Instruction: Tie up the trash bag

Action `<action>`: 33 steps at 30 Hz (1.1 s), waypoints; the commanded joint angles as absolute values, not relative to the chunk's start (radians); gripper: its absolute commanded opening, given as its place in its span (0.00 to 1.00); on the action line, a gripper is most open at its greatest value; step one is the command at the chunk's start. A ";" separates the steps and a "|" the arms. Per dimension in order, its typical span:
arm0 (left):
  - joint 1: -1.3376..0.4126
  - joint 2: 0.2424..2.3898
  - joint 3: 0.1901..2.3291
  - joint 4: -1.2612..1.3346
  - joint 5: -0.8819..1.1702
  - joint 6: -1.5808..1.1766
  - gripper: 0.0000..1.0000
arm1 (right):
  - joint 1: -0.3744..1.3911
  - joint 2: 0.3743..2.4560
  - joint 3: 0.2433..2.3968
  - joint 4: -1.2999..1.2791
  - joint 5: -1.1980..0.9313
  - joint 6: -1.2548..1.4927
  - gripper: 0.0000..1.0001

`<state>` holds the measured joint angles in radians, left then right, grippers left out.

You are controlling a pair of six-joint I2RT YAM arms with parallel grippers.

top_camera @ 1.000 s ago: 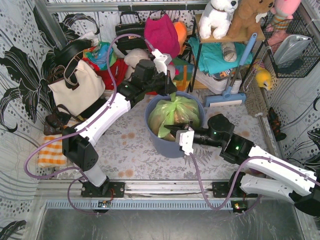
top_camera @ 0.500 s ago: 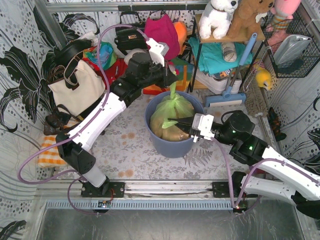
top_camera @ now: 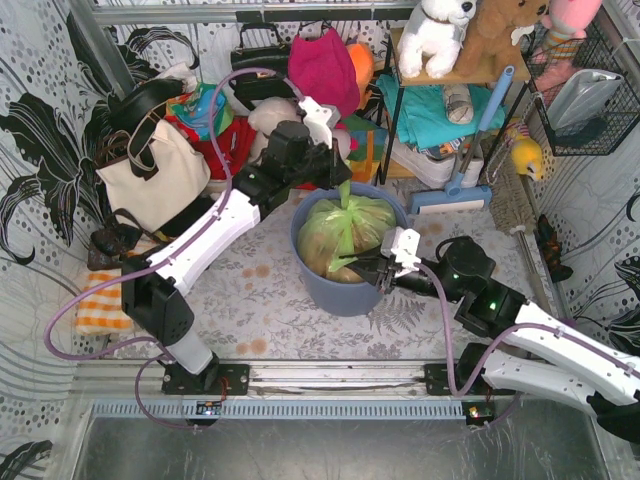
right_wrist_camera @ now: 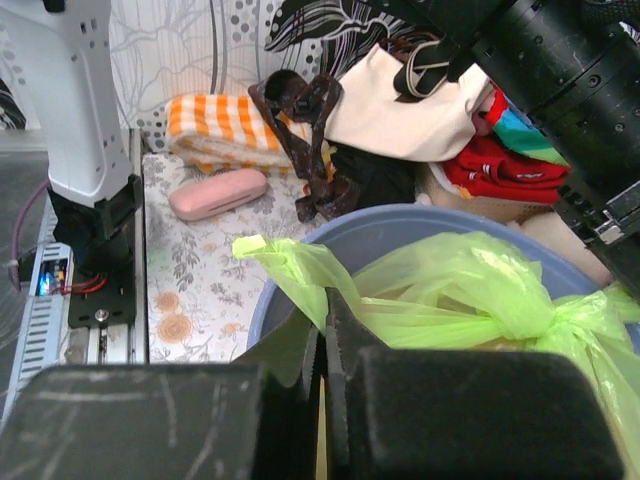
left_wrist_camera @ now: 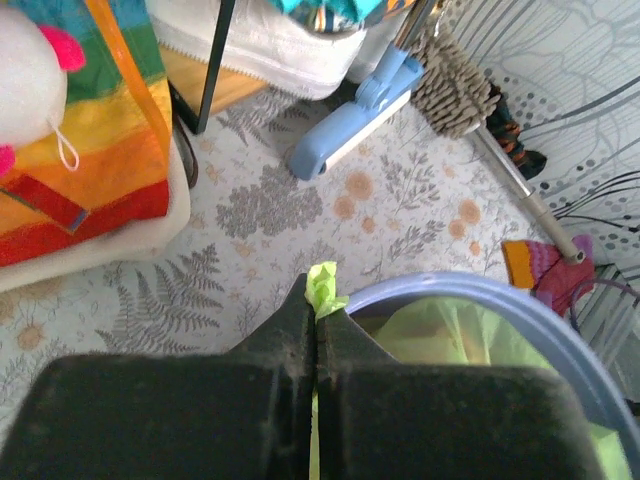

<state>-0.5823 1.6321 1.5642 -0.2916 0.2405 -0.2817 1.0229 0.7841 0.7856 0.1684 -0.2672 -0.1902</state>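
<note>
The light-green trash bag (top_camera: 345, 232) sits in the round blue-grey bin (top_camera: 318, 285), tan paper showing through. Two twisted strips of its mouth cross in a knot at the bag's top. My left gripper (top_camera: 343, 180) is above the bin's far rim, shut on the end of one strip; the green tip (left_wrist_camera: 322, 288) sticks out past the closed fingers. My right gripper (top_camera: 362, 267) is at the bin's near-right side, shut on the other strip (right_wrist_camera: 300, 275), which runs taut to the knot (right_wrist_camera: 575, 315).
Handbags, a white tote (top_camera: 150, 175), toys and clothes crowd the back. A shelf rack (top_camera: 440, 110) and a blue mop (top_camera: 455, 195) stand behind the bin on the right. An orange checked towel (top_camera: 100, 305) and a pink case (right_wrist_camera: 215, 192) lie at the left.
The left gripper stayed almost still above the bin's far rim with its strip. The right gripper stayed at the bin's near-right side, still holding its strip.
</note>
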 commanded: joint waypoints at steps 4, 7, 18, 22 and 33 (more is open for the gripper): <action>-0.581 1.620 1.735 -0.273 0.236 -0.260 0.00 | 1.028 0.797 0.952 0.181 -0.317 -0.148 0.00; -0.583 1.595 1.717 -0.237 0.264 -0.279 0.00 | 1.028 0.794 0.971 0.179 -0.327 -0.131 0.00; -0.583 1.606 1.504 -0.205 0.256 -0.285 0.00 | 1.029 0.715 0.761 0.230 -0.281 0.007 0.00; -0.581 1.624 1.513 -0.230 0.200 -0.267 0.00 | 1.029 0.715 0.746 0.233 -0.367 0.037 0.00; -0.581 1.541 1.536 -0.172 0.246 -0.291 0.29 | 1.028 0.730 0.832 0.128 -0.494 -0.040 0.34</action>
